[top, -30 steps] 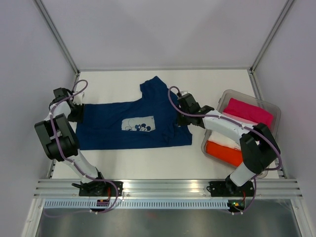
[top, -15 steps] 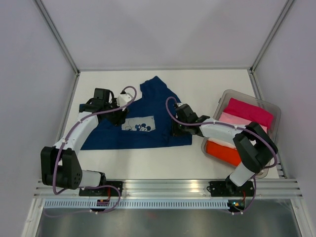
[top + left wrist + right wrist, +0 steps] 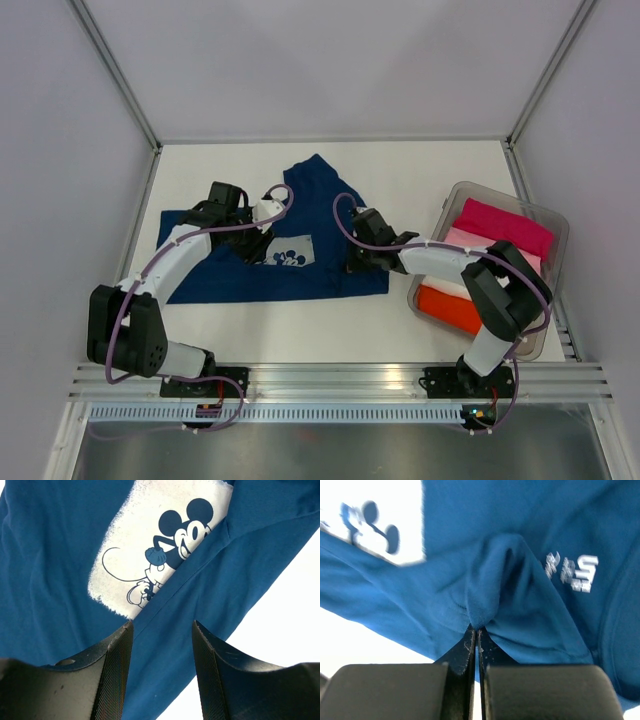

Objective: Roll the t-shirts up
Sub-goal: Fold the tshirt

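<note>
A navy blue t-shirt [image 3: 310,280] with a white cartoon chest print [image 3: 292,256] lies across the middle of the table, with its near side folded inward. My left gripper [image 3: 260,236] hovers over the shirt just left of the print. In the left wrist view it [image 3: 162,626] is open and empty, with the print [image 3: 160,545] ahead of the fingers. My right gripper [image 3: 352,262] sits at the shirt's right side. In the right wrist view it [image 3: 476,628] is shut on a pinched ridge of navy cloth [image 3: 492,575].
A clear plastic bin [image 3: 556,222] stands at the right edge. It holds folded magenta [image 3: 503,226], pink, white and orange [image 3: 452,308] shirts. Grey walls enclose the table on three sides, and a metal rail runs along the near edge.
My left gripper swept from the shirt's left edge rightward to the print. My right gripper came down and slightly left, then closed on the cloth.
</note>
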`<state>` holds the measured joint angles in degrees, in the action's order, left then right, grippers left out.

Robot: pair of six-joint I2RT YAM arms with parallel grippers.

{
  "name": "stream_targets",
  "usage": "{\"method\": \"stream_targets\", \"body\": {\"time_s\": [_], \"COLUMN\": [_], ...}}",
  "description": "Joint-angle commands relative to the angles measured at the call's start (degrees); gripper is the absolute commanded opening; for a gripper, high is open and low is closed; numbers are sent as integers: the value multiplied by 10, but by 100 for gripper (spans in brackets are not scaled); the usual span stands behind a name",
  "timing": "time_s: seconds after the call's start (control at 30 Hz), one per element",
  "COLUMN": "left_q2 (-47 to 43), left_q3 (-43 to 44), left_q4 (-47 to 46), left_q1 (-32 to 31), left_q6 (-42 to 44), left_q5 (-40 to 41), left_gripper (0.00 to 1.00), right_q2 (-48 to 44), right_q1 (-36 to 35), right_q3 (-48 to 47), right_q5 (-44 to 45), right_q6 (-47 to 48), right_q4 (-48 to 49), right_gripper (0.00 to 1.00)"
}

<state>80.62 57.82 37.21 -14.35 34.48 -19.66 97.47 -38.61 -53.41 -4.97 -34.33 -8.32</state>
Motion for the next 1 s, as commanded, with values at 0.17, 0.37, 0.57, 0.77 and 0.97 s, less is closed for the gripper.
{"method": "stream_targets", "body": {"time_s": [0.17, 0.37, 0.57, 0.77, 0.97], "left_q2": [-2, -1, -1, -1, 2], "left_q3": [5, 7, -1, -2, -2], "left_q4": [0, 0, 0, 0, 0], "left_q1": [-3, -3, -3, -3, -3], "left_q6": [-11, -14, -13, -12, -13], "left_q5": [7, 13, 23, 29, 31], "left_gripper": [56, 57, 56, 56, 56], "right_q2": [25, 82, 128, 153, 175], "right_q1": [27, 41, 52, 54, 65], "right_q3": [-79, -143, -185, -202, -220], "right_q5": [-11, -9, -7, -11, 6], "right_q6": [-45, -52, -65, -77, -93], "right_q4": [61, 70, 78, 109, 128], "right_gripper": [0, 0, 0, 0, 0]}}
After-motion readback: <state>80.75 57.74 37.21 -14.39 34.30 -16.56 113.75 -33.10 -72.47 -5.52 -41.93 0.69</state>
